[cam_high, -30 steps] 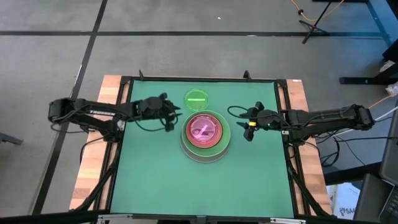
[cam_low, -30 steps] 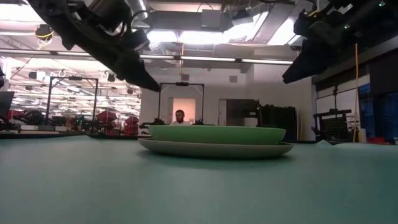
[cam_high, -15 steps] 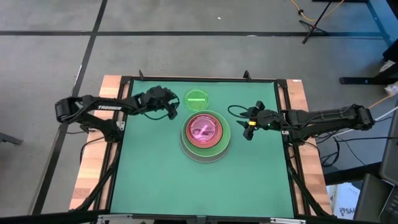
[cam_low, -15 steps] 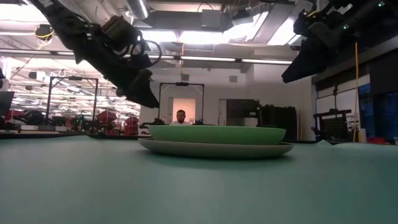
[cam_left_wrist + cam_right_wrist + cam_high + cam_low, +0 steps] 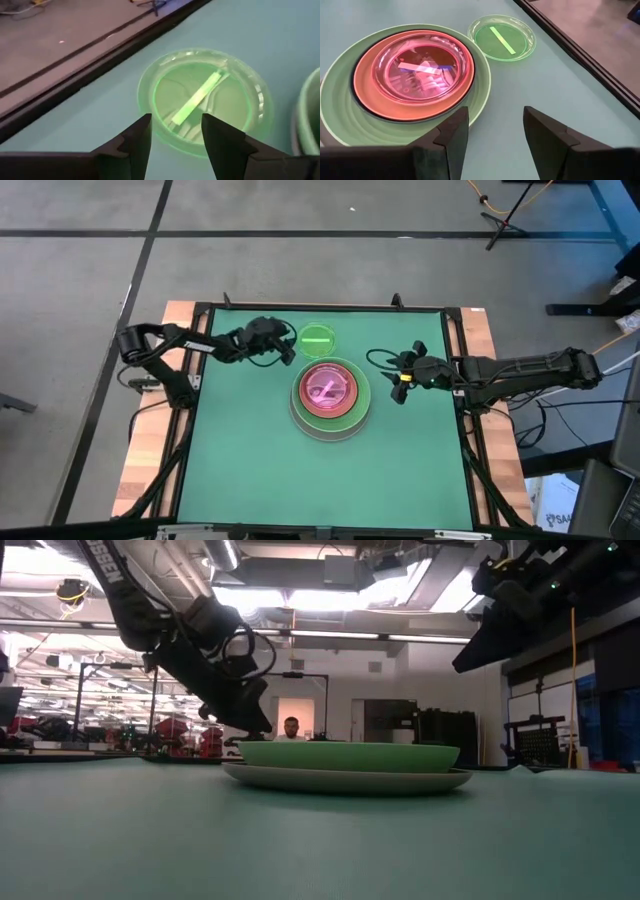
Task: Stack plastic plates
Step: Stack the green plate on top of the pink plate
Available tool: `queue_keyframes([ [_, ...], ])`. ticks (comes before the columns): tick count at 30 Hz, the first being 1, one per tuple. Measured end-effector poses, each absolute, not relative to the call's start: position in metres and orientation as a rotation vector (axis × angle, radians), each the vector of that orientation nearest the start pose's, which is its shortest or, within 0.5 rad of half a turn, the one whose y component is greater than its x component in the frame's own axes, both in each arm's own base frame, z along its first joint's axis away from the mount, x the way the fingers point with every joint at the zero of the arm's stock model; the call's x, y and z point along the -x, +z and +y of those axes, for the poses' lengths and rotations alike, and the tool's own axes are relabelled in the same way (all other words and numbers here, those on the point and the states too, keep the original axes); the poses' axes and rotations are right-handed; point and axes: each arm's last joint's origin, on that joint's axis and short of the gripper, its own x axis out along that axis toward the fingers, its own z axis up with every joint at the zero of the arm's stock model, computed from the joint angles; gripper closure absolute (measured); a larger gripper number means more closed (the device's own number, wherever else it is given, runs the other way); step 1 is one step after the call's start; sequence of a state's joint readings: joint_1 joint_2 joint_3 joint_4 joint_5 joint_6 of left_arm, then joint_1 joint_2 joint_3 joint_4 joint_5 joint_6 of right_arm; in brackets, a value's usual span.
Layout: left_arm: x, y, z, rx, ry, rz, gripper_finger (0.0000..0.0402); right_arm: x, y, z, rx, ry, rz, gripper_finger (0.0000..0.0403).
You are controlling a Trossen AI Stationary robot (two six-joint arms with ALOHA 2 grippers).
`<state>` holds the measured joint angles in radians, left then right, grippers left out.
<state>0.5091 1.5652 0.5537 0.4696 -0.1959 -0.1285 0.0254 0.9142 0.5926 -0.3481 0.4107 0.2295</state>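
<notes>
One stack of plastic plates (image 5: 330, 398) sat near the centre of the table (image 5: 250, 470): a large grey plate at the bottom, then light green, dark teal, salmon, and a small pink plate (image 5: 422, 67) on top. A small green plate (image 5: 317, 339) lay alone just beyond the stack, near the table's far edge. The left gripper (image 5: 175, 135) hovered at that plate's rim (fingers spread). The right gripper (image 5: 399, 388) waited beside the stack's right side, fingers spread, holding nothing.
</notes>
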Motion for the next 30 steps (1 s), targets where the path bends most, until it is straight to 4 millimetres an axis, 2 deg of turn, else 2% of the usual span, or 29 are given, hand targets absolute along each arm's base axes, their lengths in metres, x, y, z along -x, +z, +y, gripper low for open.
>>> queue_keyframes([
  [6, -0.245, 0.130, 0.144, 0.342, 0.708, 0.527, 0.0235, -0.184, 0.234, -0.007, -0.080, -0.443, 0.609, 0.0221],
  [10, -0.244, 0.123, 0.154, 0.481, 0.653, 0.536, 0.0235, -0.185, 0.234, -0.007, -0.086, -0.446, 0.604, 0.0221],
  [14, -0.249, 0.124, 0.167, 0.551, 0.597, 0.561, 0.0239, -0.186, 0.235, -0.007, -0.091, -0.446, 0.585, 0.0221],
  [18, -0.255, 0.126, 0.177, 0.578, 0.625, 0.631, 0.0241, -0.187, 0.237, -0.007, -0.097, -0.443, 0.560, 0.0221],
  [26, -0.270, 0.136, 0.189, 0.573, 0.656, 0.659, 0.0241, -0.187, 0.237, -0.007, -0.090, -0.443, 0.570, 0.0221],
  [30, -0.272, 0.130, 0.191, 0.587, 0.650, 0.663, 0.0241, -0.187, 0.236, -0.007, -0.084, -0.442, 0.572, 0.0221],
])
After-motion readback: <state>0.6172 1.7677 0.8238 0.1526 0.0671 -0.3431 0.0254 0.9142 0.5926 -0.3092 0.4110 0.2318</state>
